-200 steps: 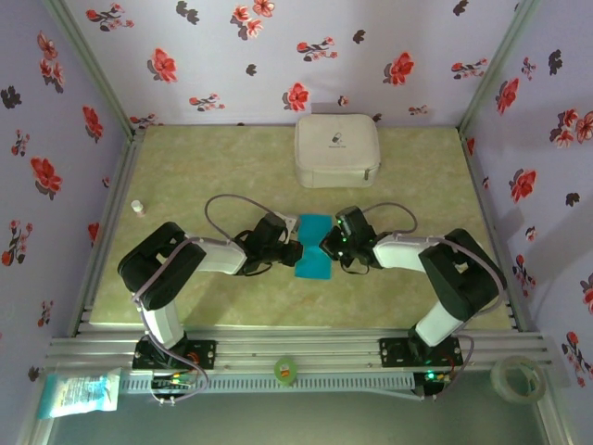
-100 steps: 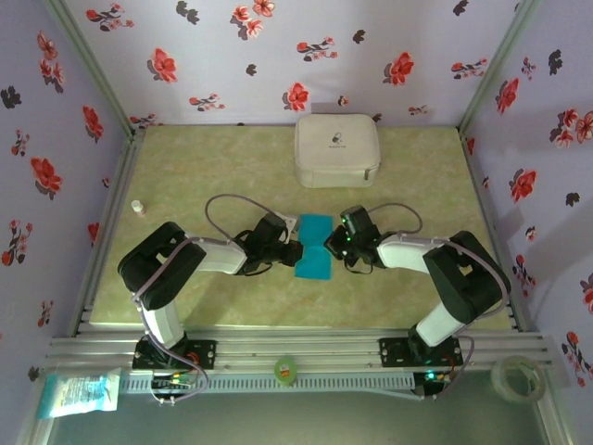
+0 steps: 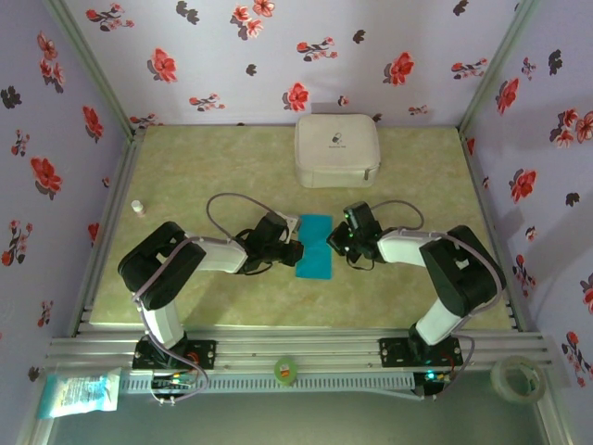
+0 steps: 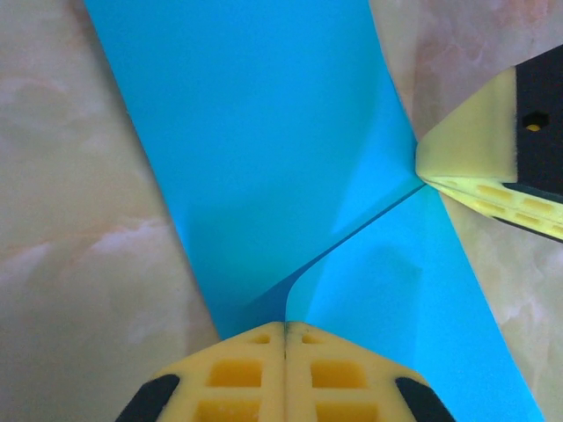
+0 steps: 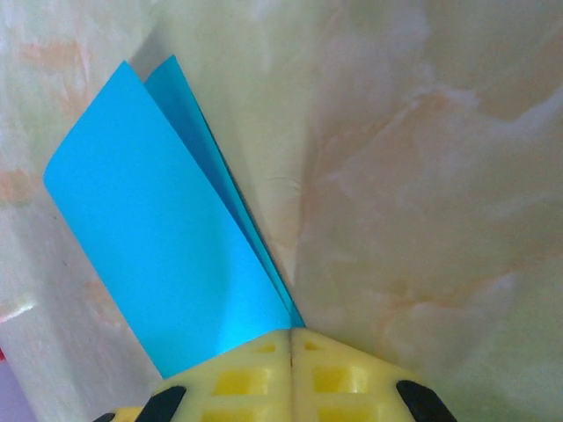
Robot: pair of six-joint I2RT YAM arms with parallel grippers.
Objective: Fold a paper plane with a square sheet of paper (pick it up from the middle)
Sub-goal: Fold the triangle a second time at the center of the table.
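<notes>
Left gripper (image 4: 284, 327): pinching the paper (image 4: 255, 132) at its left edge, jaws pressing tight.
Right gripper (image 5: 291, 334): pinching the opposite edge, jaws pressing tight.
Paper: lying mid table (image 3: 185, 158) between both grippers, folded over, one flap lifting along a crease.
Case (image 3: 337, 150): sitting well beyond, towards the far edge.

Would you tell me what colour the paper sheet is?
The sheet of paper is plain turquoise-blue; left wrist view shows it best.
</notes>
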